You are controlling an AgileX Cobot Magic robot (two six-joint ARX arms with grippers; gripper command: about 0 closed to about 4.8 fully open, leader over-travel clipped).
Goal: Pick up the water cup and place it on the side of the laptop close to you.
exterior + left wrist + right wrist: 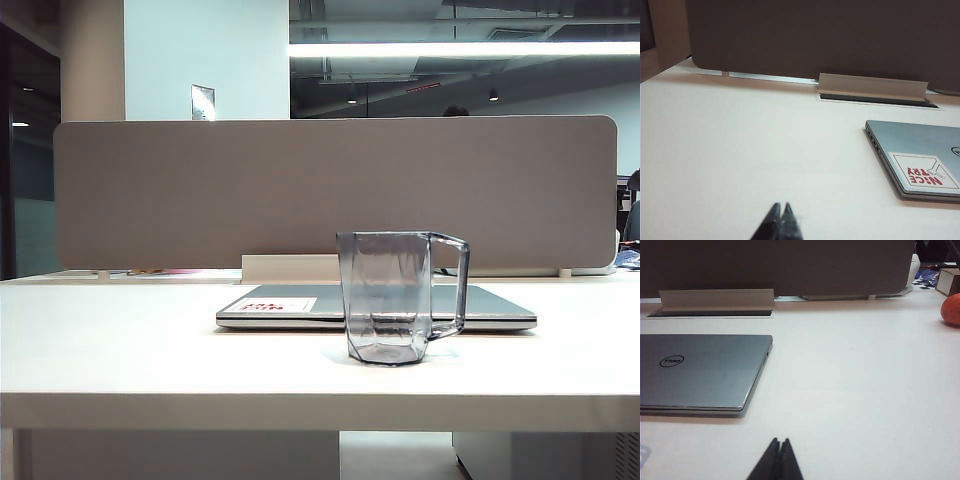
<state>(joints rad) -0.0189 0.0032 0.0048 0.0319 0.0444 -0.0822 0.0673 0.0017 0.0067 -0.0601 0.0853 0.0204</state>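
In the exterior view the water cup [391, 297] stands upright on the worktop [120, 340], in front of the closed laptop [290, 308]. The left wrist view shows the left pincer [780, 207] pressed together, empty, above bare worktop near the laptop's stickered corner. The right wrist view shows the right pincer [779, 441] likewise closed and empty.

Low frontal view; laptop [376, 308] shared.

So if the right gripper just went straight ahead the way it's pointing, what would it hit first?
Likely nothing soon. The right gripper, fingers shut, points over bare table, passing beside the laptop. The first thing in line looks like the grey divider panel at the table's far edge, though depth is hard to judge.
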